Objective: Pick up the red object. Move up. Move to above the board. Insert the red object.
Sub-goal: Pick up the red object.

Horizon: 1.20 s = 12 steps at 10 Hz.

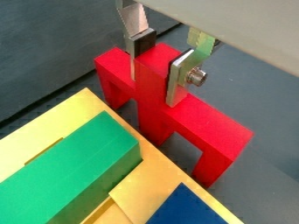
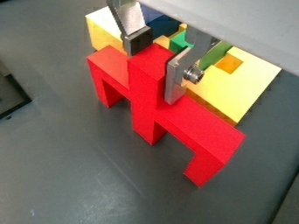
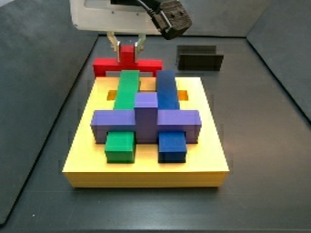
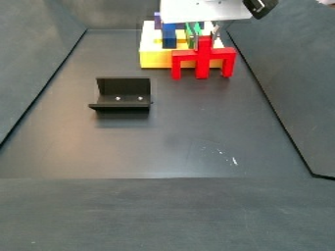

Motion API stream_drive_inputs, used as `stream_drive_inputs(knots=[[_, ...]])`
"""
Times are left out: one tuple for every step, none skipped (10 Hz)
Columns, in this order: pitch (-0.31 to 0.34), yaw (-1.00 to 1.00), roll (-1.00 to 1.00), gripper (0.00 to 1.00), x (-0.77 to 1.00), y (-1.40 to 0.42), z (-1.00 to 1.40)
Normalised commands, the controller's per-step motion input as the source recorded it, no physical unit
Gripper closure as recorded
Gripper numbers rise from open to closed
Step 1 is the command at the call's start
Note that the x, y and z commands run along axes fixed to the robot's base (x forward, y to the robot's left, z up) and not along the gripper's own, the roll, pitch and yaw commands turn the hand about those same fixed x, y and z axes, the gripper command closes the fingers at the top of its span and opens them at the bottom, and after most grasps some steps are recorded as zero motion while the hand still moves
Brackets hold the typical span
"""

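Note:
The red object stands on the dark floor just off one short end of the yellow board; it shows in both side views. My gripper is down over its central post, one finger on each side, both touching the post. The same grip shows in a wrist view with the red object resting on the floor. The board carries green, blue and purple blocks. In a side view my gripper hangs right above the red object.
The fixture stands on the floor apart from the board; it also shows in a side view. A long green block and a blue block lie on the board beside the red object. Dark walls enclose the floor.

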Motion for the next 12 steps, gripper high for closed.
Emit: stream_drive_inputs(knots=[[0.0, 0.0, 0.0, 1.0, 0.0, 0.0, 0.0], [0.0, 0.0, 0.0, 1.0, 0.0, 0.0, 0.0], [0.0, 0.0, 0.0, 1.0, 0.0, 0.0, 0.0], [0.0, 0.0, 0.0, 1.0, 0.0, 0.0, 0.0], [0.0, 0.0, 0.0, 1.0, 0.0, 0.0, 0.0], [0.0, 0.0, 0.0, 1.0, 0.0, 0.0, 0.0], [0.0, 0.0, 0.0, 1.0, 0.0, 0.0, 0.0], [0.0, 0.0, 0.0, 1.0, 0.0, 0.0, 0.0], [0.0, 0.0, 0.0, 1.0, 0.0, 0.0, 0.0], [0.0, 0.0, 0.0, 1.0, 0.0, 0.0, 0.0], [0.0, 0.0, 0.0, 1.0, 0.0, 0.0, 0.0], [0.0, 0.0, 0.0, 1.0, 0.0, 0.0, 0.0]])
